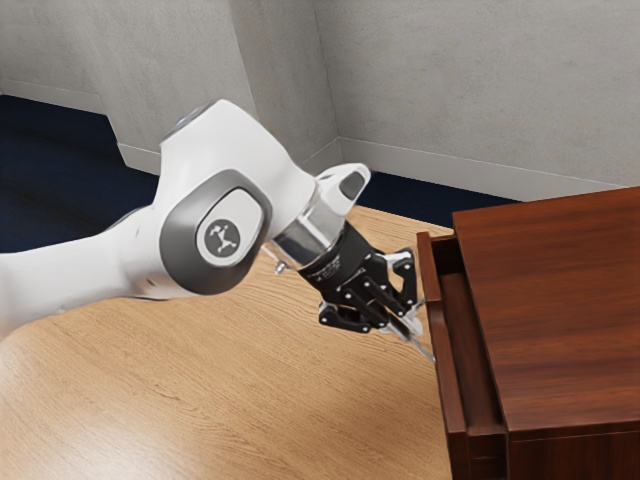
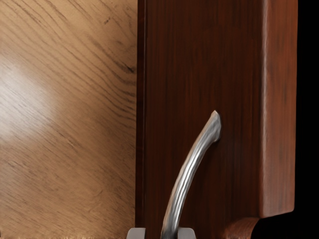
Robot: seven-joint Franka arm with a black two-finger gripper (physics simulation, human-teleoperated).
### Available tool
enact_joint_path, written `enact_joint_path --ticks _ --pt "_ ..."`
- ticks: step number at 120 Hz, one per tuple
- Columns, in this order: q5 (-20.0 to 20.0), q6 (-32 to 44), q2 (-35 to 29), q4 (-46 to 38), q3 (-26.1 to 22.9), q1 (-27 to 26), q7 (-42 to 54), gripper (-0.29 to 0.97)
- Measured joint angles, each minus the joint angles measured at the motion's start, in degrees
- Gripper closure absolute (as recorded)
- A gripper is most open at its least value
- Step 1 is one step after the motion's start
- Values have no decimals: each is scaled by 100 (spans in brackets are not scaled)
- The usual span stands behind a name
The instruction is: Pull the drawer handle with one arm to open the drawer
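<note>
The drawer (image 1: 452,385) stands part-way out of the cabinet (image 1: 560,300) at the exterior view's right, so I judge the pull begun but unfinished. The end effector (image 1: 408,325) is clenched on the metal handle (image 2: 194,164) on the drawer's front. On the table (image 1: 200,400) I count one arm, one end effector, one cabinet, one drawer and one handle.

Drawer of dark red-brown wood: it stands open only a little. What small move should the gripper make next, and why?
Probably pull straight back, away from the dark wooden cabinet. The black two-finger gripper is shut on the curved silver metal handle, and the dark red-brown wooden drawer shows just a narrow gap behind its front.
</note>
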Motion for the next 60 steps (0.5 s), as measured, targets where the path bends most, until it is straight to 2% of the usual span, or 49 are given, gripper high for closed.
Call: enact_joint_path --ticks 60 --pt "4 -67 -252 -245 0 19 12 71"
